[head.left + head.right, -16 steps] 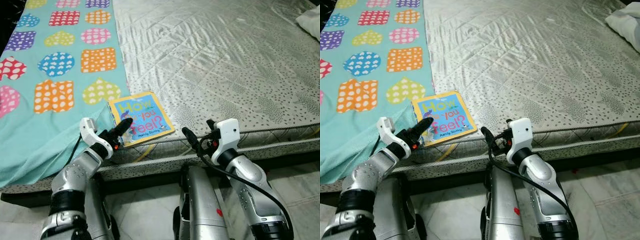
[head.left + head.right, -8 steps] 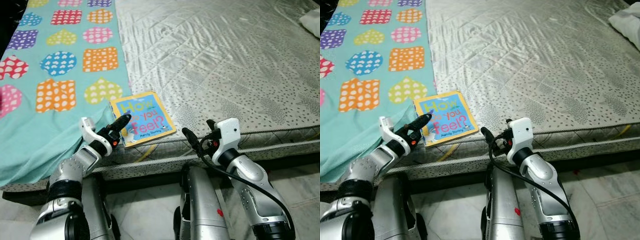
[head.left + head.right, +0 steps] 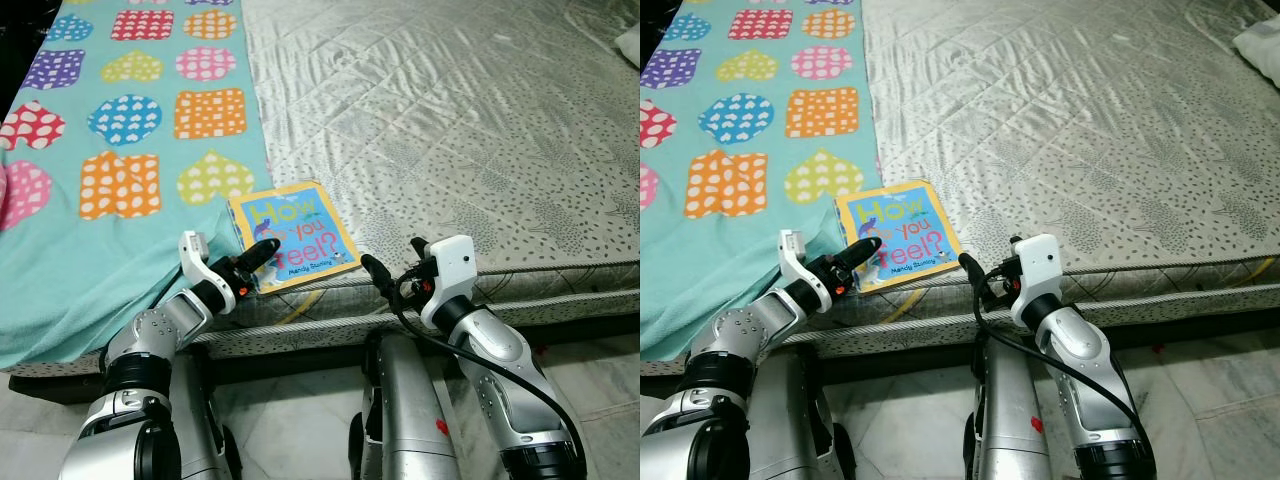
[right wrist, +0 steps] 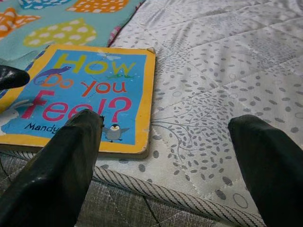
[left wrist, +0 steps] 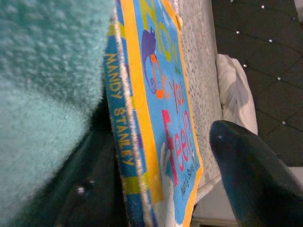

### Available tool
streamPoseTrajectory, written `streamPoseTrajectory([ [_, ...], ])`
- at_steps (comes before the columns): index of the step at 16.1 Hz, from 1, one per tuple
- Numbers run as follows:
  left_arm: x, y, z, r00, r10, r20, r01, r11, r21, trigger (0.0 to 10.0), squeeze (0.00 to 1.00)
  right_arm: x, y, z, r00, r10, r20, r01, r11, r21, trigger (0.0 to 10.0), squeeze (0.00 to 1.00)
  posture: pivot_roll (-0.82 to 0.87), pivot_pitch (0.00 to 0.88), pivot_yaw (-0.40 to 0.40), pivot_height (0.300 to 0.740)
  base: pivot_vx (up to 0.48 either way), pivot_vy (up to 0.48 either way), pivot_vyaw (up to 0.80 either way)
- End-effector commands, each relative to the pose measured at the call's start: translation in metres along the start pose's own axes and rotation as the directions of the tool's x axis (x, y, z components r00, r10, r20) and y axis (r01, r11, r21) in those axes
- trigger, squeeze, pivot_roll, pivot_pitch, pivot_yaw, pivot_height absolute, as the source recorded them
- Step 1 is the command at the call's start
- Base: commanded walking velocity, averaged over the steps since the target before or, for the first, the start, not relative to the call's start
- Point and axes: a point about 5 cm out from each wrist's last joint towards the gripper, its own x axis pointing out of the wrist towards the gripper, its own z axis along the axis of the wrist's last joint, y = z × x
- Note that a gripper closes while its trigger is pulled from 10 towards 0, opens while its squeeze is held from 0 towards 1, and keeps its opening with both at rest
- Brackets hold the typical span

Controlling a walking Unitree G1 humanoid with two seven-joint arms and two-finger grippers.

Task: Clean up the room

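The board book, titled "How Do You Feel?", lies flat at the front edge of the mattress, its spine side against the fold of the turquoise blanket with the spotted hearts and squares. One near corner sits right at the piped mattress edge, so little of the bed is left in front of it.

The left gripper is at the book's near left corner, one black finger lying over the cover; in the left wrist view the spine runs close by and only a single finger is plain, so I cannot tell how wide that gripper stands. The right gripper hangs just off the bed edge, beside the book's right corner but apart from it, its fingers spread wide with mostly bare mattress between them and the book off to their left.

The risk I judge greatest is a push instead of a pinch: a flat book gives nothing to grip, and a finger sliding on the glossy cover could nudge it under the blanket fold or tip it over the edge to the floor. Catching blanket along with the spine would drag the cloth too
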Motion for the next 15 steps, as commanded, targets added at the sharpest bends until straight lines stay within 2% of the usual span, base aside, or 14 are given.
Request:
streamPoseTrajectory([
  [1,0.005,0.004,-0.031,0.991,0.006,-0.131,-0.012,0.999,-0.043,0.0,0.0,-0.001,-0.001,0.003,1.0,-0.003,0.014,0.003,1.0,-0.01,10.0,0.0,-0.2,0.191,-0.067,0.484,0.0,0.0,0.0],
  [3,0.007,-0.002,-0.029,0.991,-0.029,-0.133,0.035,0.999,0.039,0.0,0.0,-0.001,-0.002,0.004,1.0,0.007,0.016,-0.007,1.0,-0.002,10.0,0.0,-0.2,0.189,-0.067,0.484,0.0,0.0,0.0],
  [4,0.007,-0.006,-0.029,0.989,-0.053,-0.135,0.064,0.995,0.082,2.0,0.0,-0.001,-0.002,0.004,1.0,0.008,0.018,-0.008,1.0,0.0,10.0,0.0,-0.19,0.188,-0.067,0.484,0.0,0.0,0.0],
  [5,0.007,-0.007,-0.032,0.987,-0.059,-0.153,0.074,0.993,0.095,2.7,0.0,-0.001,-0.001,0.003,1.0,0.008,0.018,-0.008,1.0,0.001,10.0,0.0,-0.19,0.188,-0.067,0.484,0.0,0.0,0.0],
  [6,0.007,-0.005,-0.036,0.985,-0.043,-0.165,0.061,0.992,0.107,2.4,0.0,0.0,0.0,0.002,1.0,0.01,0.016,-0.01,1.0,0.001,10.0,0.0,-0.19,0.186,-0.068,0.484,0.0,0.0,0.0],
  [7,0.007,-0.003,-0.036,0.988,-0.029,-0.154,0.045,0.994,0.103,0.4,0.0,0.001,0.001,0.002,1.0,0.011,0.016,-0.011,1.0,0.002,10.0,0.0,-0.19,0.186,-0.068,0.484,0.0,0.0,0.0],
  [8,0.006,-0.001,-0.036,0.99,-0.021,-0.141,0.035,0.995,0.097,0.0,0.0,0.001,0.002,0.002,1.0,0.011,0.017,-0.011,1.0,0.003,10.0,0.0,-0.19,0.185,-0.068,0.484,0.0,0.0,0.0],
  [11,0.004,0.0,-0.032,0.993,-0.033,-0.11,0.046,0.993,0.111,0.0,0.0,0.002,0.001,0.002,1.0,0.007,0.019,-0.007,1.0,0.001,10.0,0.0,-0.19,0.182,-0.066,0.484,0.0,0.0,0.0],
  [15,0.005,-0.004,-0.022,0.999,-0.026,-0.037,0.033,0.982,0.186,0.0,0.0,0.001,-0.001,0.001,1.0,-0.002,0.02,0.002,1.0,-0.005,10.0,0.0,-0.19,0.18,-0.065,0.484,0.0,0.0,0.0],
])
